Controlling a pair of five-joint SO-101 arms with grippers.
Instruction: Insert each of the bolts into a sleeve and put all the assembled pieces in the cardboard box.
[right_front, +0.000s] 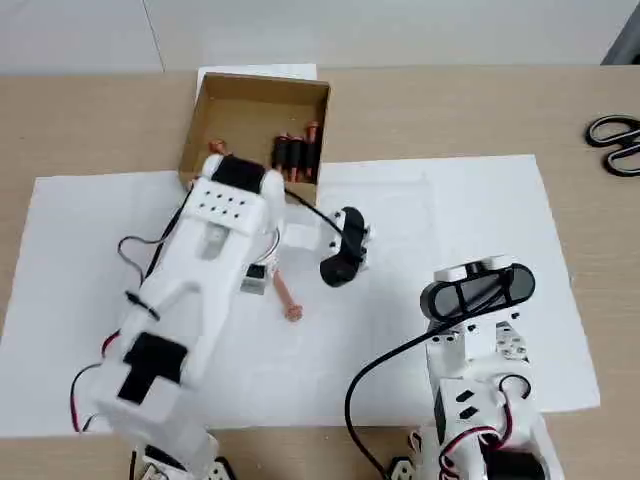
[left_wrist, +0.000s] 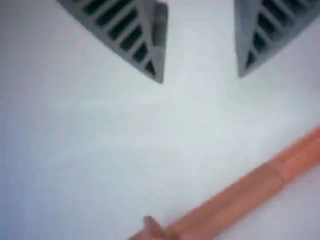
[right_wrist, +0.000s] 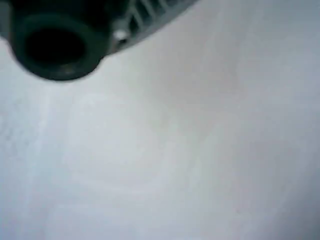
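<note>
From above, the left arm (right_front: 200, 270) stretches diagonally across the paper (right_front: 450, 210) toward the box (right_front: 195, 130), with its wrist bent down over the sheet just short of the box's near wall. A bolt (right_front: 286, 297) lies on the paper beside that wrist. In the box are a cluster of assembled pieces (right_front: 297, 155) against one wall and a loose bolt (right_front: 215, 148) at the opposite side. The right arm (right_front: 480, 390) is folded back near the table's front edge, well apart from the box. Scissors (right_front: 615, 140) lie on the bare table (right_front: 450, 110).

In the left wrist view, the left gripper (left_wrist: 200, 77) points at the paper with its grey fingers (left_wrist: 140, 45) spread wide and nothing between them. The bolt lies slantwise nearby, outside the gap.

In the right wrist view, the right gripper (right_wrist: 95, 37) appears closed on a black sleeve (right_wrist: 55, 47) (one finger shows). The sleeve's open end faces the camera.
</note>
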